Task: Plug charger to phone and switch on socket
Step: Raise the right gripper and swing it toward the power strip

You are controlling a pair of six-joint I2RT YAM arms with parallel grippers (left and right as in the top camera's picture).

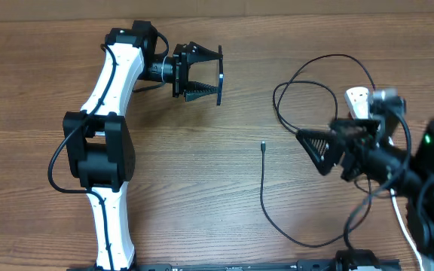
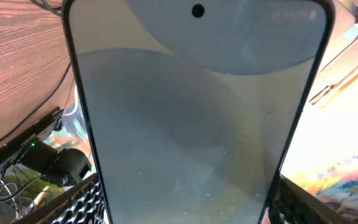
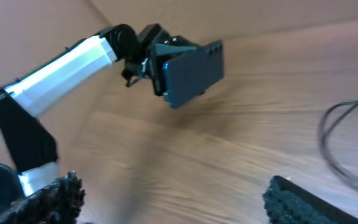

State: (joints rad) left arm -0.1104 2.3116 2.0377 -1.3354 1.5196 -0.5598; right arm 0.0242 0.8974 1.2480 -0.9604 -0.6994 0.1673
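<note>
My left gripper is shut on the phone and holds it off the table at the upper left, edge-on to the overhead camera. The left wrist view is filled by the phone, a dim grey screen clamped between the two fingers. The right wrist view shows the same phone from afar. The charger loops in the middle right, its connector tip lying free on the wood. Right of that tip my right gripper stands open and empty. A white part of the socket shows behind the right arm; its switches are hidden.
The wooden table is bare between the arms except for the charger cable. A white cord runs down at the lower right under the right arm. The charger's lower loop lies near the front edge. The left arm's white links stretch along the left side.
</note>
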